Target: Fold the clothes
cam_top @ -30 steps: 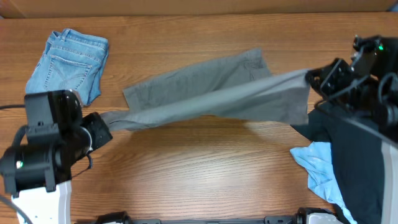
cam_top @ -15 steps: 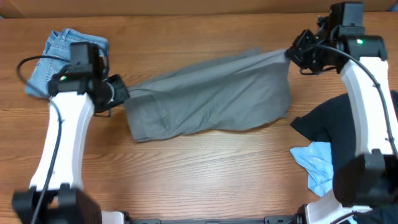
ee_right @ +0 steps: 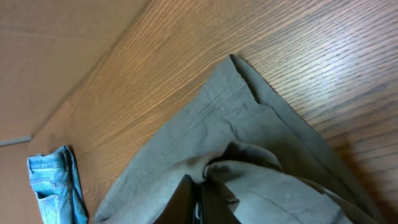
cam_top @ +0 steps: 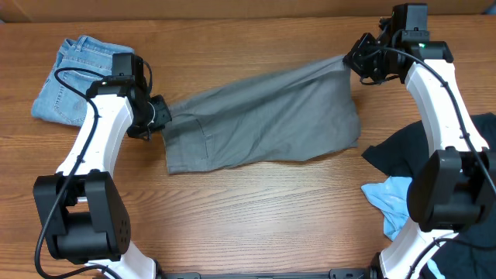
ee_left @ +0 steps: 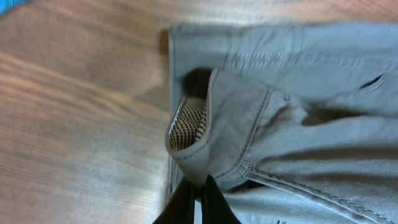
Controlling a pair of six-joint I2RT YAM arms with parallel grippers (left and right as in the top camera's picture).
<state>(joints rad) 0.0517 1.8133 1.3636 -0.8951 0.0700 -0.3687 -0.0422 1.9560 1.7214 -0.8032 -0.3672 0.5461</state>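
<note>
Both the left claw (cam_top: 163, 115) and right claw (cam_top: 350, 62) stay clamped on the grey shorts (cam_top: 263, 120), now spread flatter.

Open wooden tabletop (cam_top: 256, 217) at 6 o'clock. The grey fabric shorts (cam_top: 263, 116) span the centre; folded light-blue denim jeans (cam_top: 77, 77) block 10 o'clock, crumpled dark navy shirt (cam_top: 391, 155) 4 o'clock.

The grey shorts (ee_left: 298, 124) overrun both wrist views' edges, and the dark shirt (cam_top: 390, 157) the overhead view's right edge.
</note>
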